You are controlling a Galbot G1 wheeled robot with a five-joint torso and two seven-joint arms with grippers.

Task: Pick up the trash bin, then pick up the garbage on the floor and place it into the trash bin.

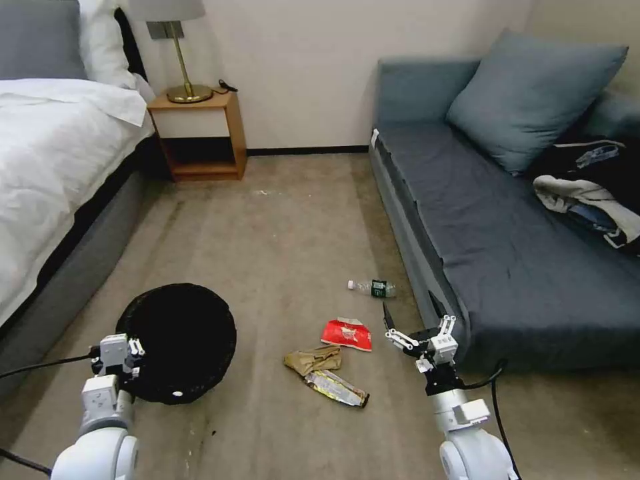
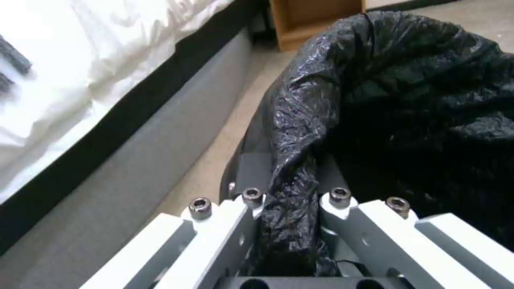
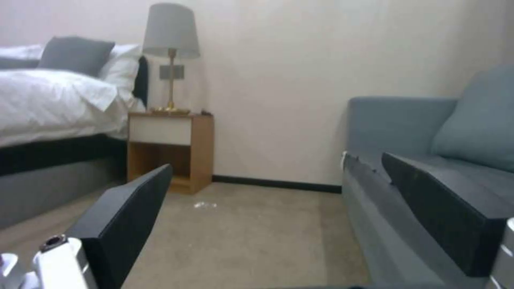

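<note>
The trash bin (image 1: 180,340), lined with a crinkly black bag (image 2: 417,100), is at the lower left beside the bed. My left gripper (image 1: 132,353) (image 2: 292,180) is shut on its left rim, with bag plastic pinched between the fingers. The garbage lies on the carpet to the bin's right: a red snack packet (image 1: 347,333), a crumpled tan paper bag (image 1: 313,360), a yellow-silver wrapper (image 1: 337,388) and a small clear bottle (image 1: 372,288) nearer the sofa. My right gripper (image 1: 411,313) (image 3: 278,192) hangs open above the floor, just right of the red packet, holding nothing.
A bed (image 1: 53,153) with white bedding runs along the left. A wooden nightstand (image 1: 200,133) with a lamp stands at the back wall. A grey-blue sofa (image 1: 507,247) along the right holds a pillow and a clothes heap (image 1: 593,193). Open carpet lies between them.
</note>
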